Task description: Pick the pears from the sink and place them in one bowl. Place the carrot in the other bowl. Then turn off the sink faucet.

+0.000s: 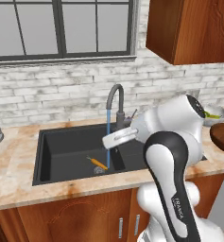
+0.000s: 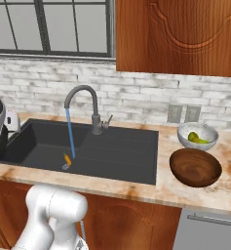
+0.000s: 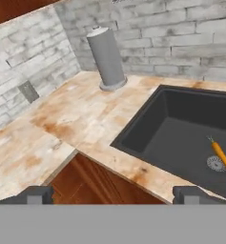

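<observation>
From left to right, you saw the carrot (image 2: 67,159) lying beside the steel drain (image 2: 64,166) in the black sink (image 2: 126,156), water running from the faucet (image 2: 90,107), then pears (image 2: 197,138) in the grey bowl (image 2: 198,135) behind the empty wooden bowl (image 2: 195,167). Your gripper (image 3: 113,194) stood wide, holding nothing.

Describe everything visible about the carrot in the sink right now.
The carrot is a small, slim, orange tapered root with a tiny green top. It lies flat on the floor of the black sink, beside the round steel drain and close to the falling stream of water. Nothing grips it.
</observation>
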